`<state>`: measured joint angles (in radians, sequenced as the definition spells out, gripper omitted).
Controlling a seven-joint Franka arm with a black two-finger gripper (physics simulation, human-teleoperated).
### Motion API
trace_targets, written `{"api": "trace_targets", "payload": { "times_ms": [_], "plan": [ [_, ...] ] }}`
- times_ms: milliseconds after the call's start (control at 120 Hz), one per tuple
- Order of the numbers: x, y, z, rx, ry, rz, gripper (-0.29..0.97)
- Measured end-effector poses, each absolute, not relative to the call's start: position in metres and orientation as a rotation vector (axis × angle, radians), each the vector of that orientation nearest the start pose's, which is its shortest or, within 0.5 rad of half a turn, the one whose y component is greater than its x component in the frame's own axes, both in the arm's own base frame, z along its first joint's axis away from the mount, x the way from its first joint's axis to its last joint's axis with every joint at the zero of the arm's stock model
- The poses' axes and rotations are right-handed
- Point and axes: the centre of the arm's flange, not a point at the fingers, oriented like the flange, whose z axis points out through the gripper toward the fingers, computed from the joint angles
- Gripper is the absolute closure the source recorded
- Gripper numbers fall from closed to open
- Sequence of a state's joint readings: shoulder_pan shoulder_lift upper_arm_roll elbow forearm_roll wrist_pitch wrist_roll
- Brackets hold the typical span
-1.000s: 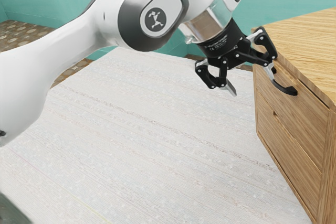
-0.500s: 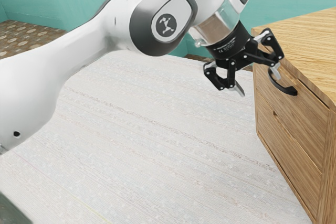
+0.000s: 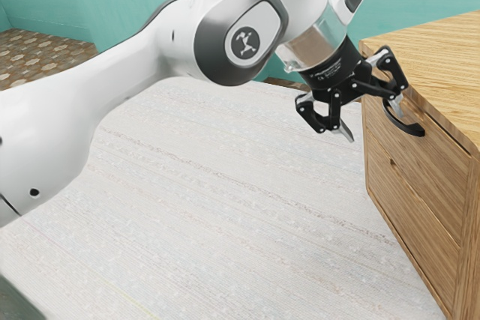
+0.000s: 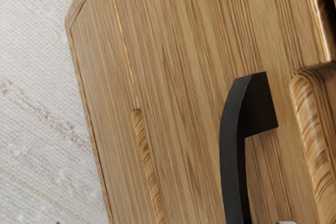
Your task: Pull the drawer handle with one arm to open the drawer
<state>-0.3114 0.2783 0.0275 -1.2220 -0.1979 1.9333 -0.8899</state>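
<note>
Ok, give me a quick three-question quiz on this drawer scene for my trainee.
1. True or false: the end effector is shut on the handle.
2. The handle's colour is: A black, B silver, C white?
3. Fill in: the handle sits on the ___ drawer front of the wooden cabinet.
Key: 1 false, its fingers stand open; 2 A; 3 upper.
</note>
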Motion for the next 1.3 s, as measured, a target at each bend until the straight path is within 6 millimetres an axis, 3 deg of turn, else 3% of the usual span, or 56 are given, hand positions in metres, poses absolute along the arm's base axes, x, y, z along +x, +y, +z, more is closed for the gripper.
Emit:
{"api": "trace_targets", "payload": {
  "times_ms": [367, 783, 1300],
  "plan": [
    [0.634, -0.203, 0.668, -3.329, -1.1, -0.448, 0.34],
    [0.626, -0.197, 0.674, -3.31, -1.105, -0.418, 0.71],
    [0.596, -0.178, 0.677, -3.279, -1.141, -0.383, 0.79]
  ]
}}
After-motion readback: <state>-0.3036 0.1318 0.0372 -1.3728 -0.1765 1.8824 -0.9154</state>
